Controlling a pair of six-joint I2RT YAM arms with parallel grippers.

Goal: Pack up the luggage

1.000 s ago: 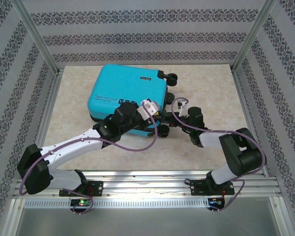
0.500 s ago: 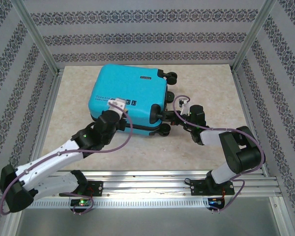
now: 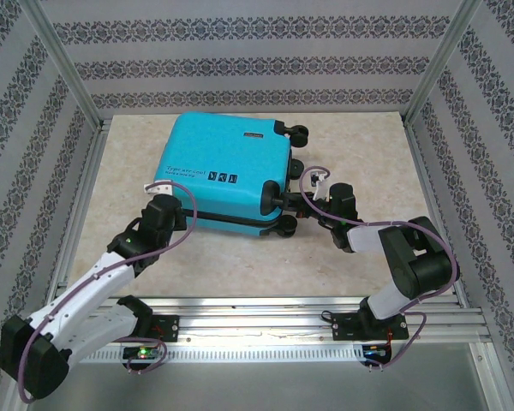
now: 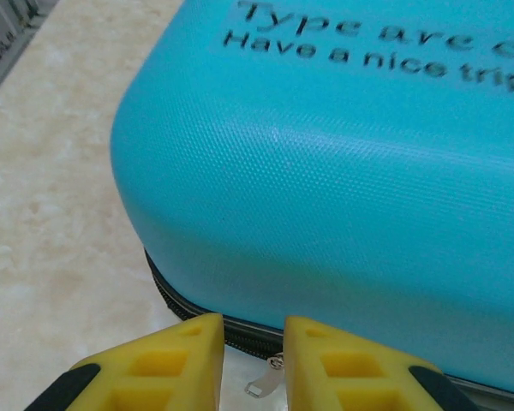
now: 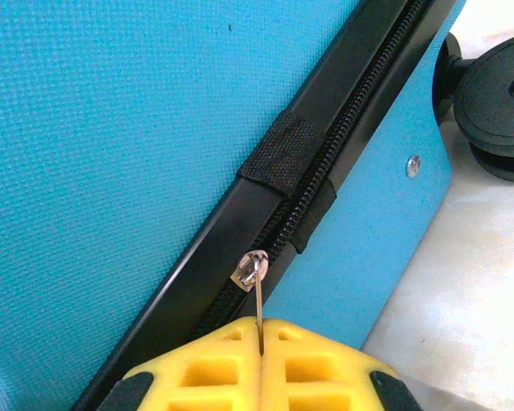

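Luggage [image 3: 227, 175], one case, lies closed; right gripper [image 5: 261, 338] pinches one zipper pull [image 5: 250, 272], left gripper [image 4: 250, 360] gapes slightly around a second pull [image 4: 265, 379].

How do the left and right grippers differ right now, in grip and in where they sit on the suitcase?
Left gripper: fingers apart, one zipper pull lying in the gap, apparently unclamped. Right gripper: shut on a second zipper pull by its thin tab. The left gripper sits at the luggage's rounded near-left corner; the right gripper sits at its other end, near a black wheel. Both have yellow fingers and face the zipper seam.
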